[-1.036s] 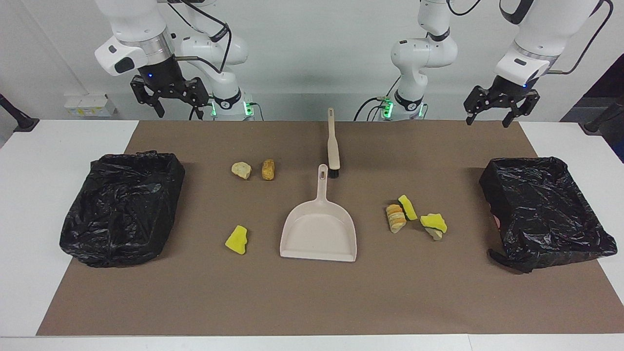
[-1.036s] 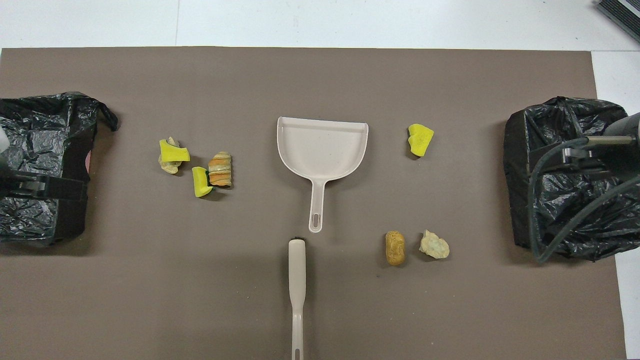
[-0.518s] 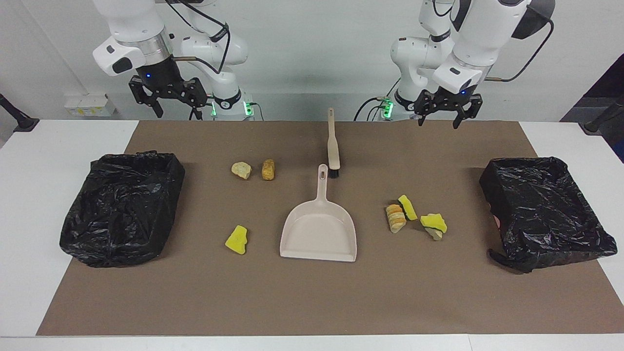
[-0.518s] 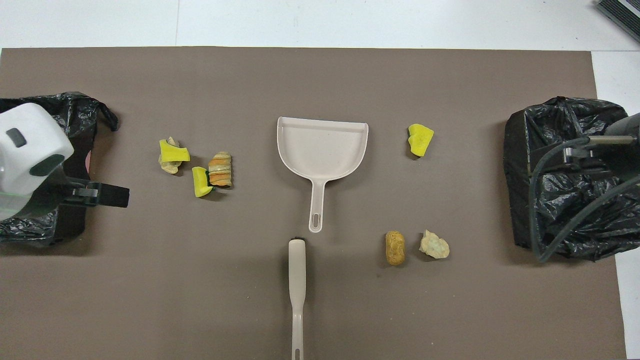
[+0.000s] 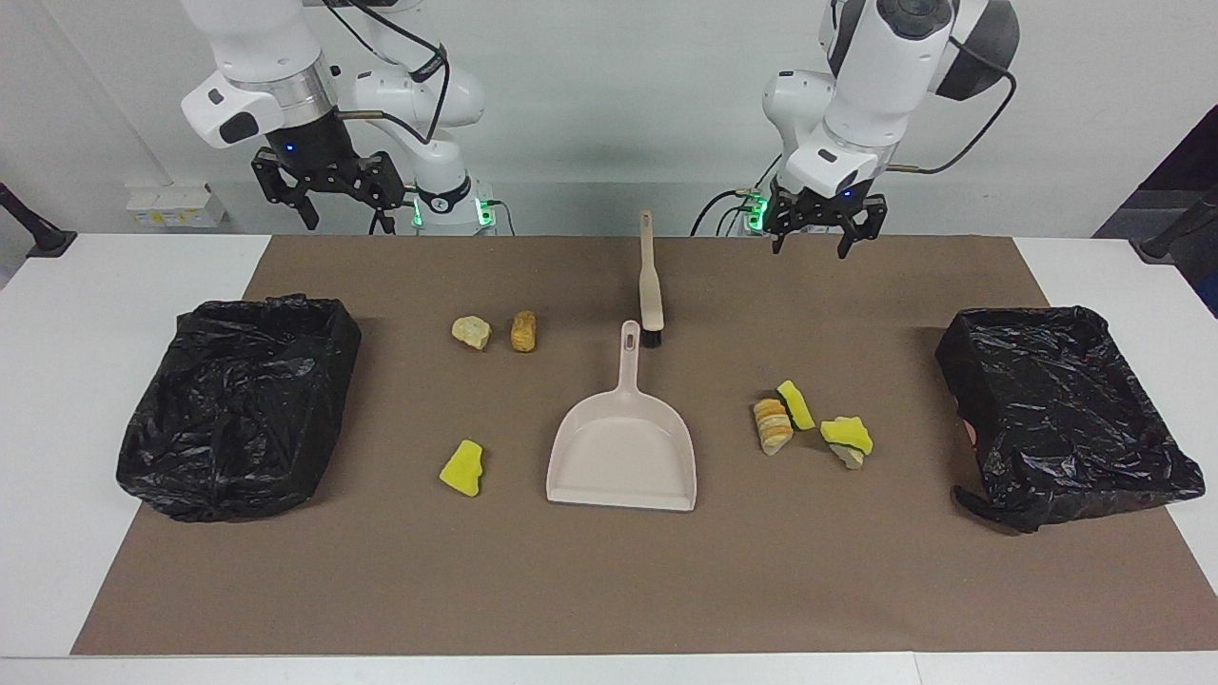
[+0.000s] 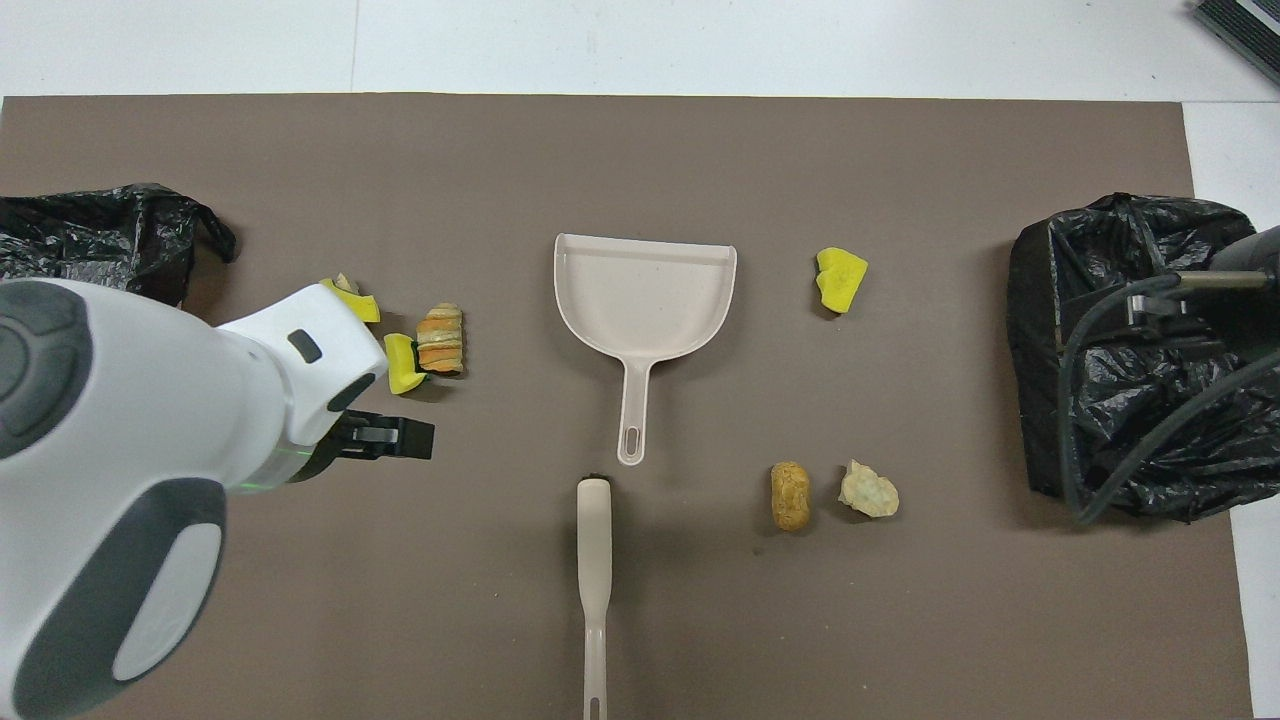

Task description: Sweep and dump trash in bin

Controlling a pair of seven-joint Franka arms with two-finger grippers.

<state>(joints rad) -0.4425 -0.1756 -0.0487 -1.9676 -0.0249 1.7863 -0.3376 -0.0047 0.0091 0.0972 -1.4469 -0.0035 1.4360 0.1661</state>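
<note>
Trash [image 5: 799, 426] lies loose on mat [image 5: 609, 590], lumps at dustpan [image 5: 623, 457]'s 3 and 9 o'clock, nothing swept. Left gripper [image 5: 824, 240] hangs empty, fingers apart, over mat at brush [image 5: 651, 285]'s 9 o'clock; it should drop square onto that handle. Right gripper [image 5: 328, 195] waits, fingers apart

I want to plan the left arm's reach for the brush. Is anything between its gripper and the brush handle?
Nothing visible does. The left gripper hangs open in the air over bare mat near the robots' edge, and the brush lies beside it toward the table's middle. The dustpan and the trash pieces all lie farther from the robots.
</note>
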